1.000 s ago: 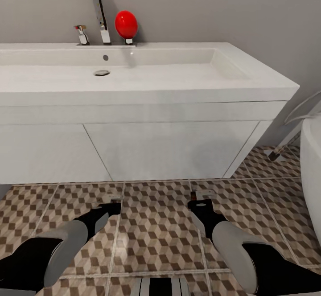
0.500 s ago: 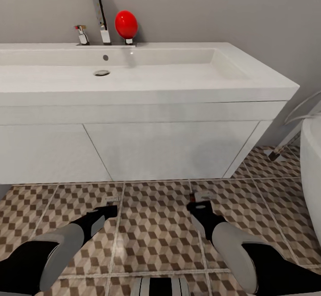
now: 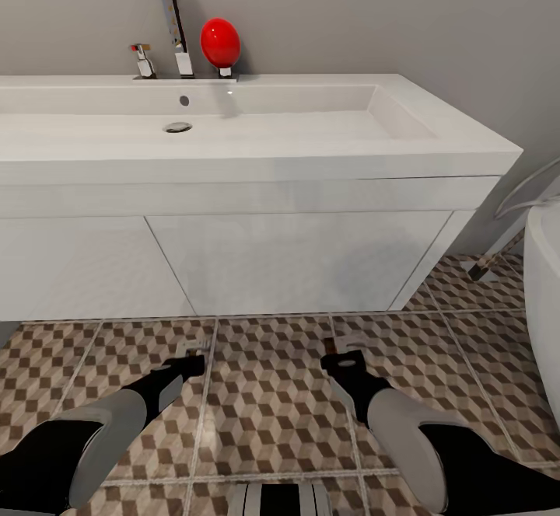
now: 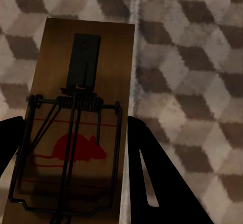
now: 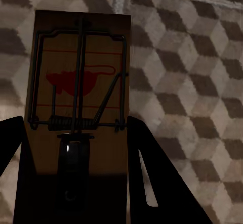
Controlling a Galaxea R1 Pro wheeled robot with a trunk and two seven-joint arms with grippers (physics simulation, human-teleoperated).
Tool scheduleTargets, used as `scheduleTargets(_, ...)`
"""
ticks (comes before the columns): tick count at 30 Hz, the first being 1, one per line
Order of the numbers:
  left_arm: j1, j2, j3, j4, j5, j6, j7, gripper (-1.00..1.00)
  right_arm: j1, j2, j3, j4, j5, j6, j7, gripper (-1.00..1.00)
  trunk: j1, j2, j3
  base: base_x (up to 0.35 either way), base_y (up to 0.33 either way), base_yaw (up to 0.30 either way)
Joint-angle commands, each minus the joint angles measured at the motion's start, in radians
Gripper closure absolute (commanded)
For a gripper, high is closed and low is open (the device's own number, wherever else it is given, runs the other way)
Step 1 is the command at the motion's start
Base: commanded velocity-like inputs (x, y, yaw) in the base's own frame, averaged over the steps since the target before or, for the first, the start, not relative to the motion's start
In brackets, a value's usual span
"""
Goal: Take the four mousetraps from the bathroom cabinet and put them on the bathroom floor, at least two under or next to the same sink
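My left gripper (image 3: 192,359) hangs low over the bathroom floor (image 3: 272,407) in front of the sink (image 3: 435,147), shut on a mousetrap (image 4: 76,82). This brown board carries a wire spring and a red mouse print, and a black finger (image 4: 157,183) presses on each long edge. To its right my right gripper (image 3: 342,351) is shut the same way on a second mousetrap (image 5: 81,57), also just above the tiles. Both traps lie flat and parallel to the floor. The cabinet is in view.
The white vanity (image 3: 295,259) under the basin stands just ahead of both grippers, with a chrome tap (image 3: 175,26) and a red egg-shaped object (image 3: 221,42) at the back. A white bathtub (image 3: 546,298) rim closes off the right side.
The left arm has dropped a little and drawn back slightly. The right gripper has shifted a little to the left. Both still hold their traps.
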Motion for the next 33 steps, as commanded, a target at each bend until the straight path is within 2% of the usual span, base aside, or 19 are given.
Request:
scheduleTargets(1, 0.000, 0.000, -0.007, -0.002, 0.006, -0.003, 0.002, 1.00, 0.000, 0.002, -0.009, -0.001, 0.009, 0.002, -0.002, 1.00, 0.000, 0.000, -0.001, 0.000, 0.000, 0.000)
scheduleTargets(17, 0.000, 0.000, -0.005, -0.007, 0.006, 0.005, 0.004, 1.00, 0.000, 0.003, -0.011, -0.002, 0.011, -0.005, 0.000, 1.00, 0.000, 0.000, -0.001, 0.001, 0.000, 0.000)
scheduleTargets(24, 0.000, 0.009, -0.005, -0.007, 0.007, -0.002, 0.009, 1.00, 0.000, -0.001, -0.011, -0.002, 0.011, -0.007, 0.000, 1.00, 0.000, 0.000, -0.001, 0.185, 0.000, 0.000)
scheduleTargets(33, 0.000, 0.010, -0.005, -0.007, 0.007, -0.003, 0.009, 1.00, 0.000, -0.002, -0.011, -0.001, 0.011, -0.007, 0.001, 1.00, 0.000, 0.000, -0.001, 0.027, 0.000, 0.000)
